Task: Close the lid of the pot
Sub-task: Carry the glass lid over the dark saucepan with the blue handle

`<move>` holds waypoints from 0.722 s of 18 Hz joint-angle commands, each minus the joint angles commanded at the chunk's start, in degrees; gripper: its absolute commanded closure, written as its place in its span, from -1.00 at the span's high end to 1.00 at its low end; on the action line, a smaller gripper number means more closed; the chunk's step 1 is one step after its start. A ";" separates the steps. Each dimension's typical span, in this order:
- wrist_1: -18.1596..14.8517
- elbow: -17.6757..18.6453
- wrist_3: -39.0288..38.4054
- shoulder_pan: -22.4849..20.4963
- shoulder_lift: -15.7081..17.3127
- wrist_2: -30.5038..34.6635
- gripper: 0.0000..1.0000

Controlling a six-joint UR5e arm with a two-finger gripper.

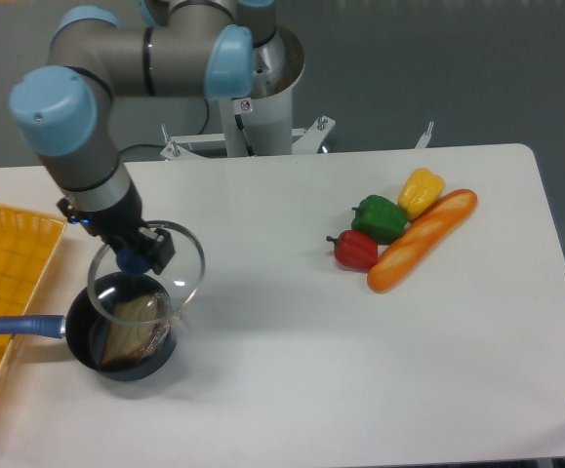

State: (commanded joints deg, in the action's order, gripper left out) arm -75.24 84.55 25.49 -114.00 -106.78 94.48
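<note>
The white table stood before a grey wall. My gripper pinched the blue knob of the lid, which hung tilted between my fingers, overlapping the upper right of the pot. My arm reached down from behind, wrist vertical.

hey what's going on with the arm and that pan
The gripper holds the lid by its blue knob, above the pot. The lid overlaps the pot's upper rim but sits off toward the back right, not yet seated. A wrapped piece of food lies inside the pot. Three peppers and a baguette lie untouched further right.
</note>
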 joint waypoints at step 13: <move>0.18 -2.02 -5.01 2.29 -4.13 6.41 -0.05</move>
State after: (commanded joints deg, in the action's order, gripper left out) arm -75.06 82.53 20.48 -111.71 -110.91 100.89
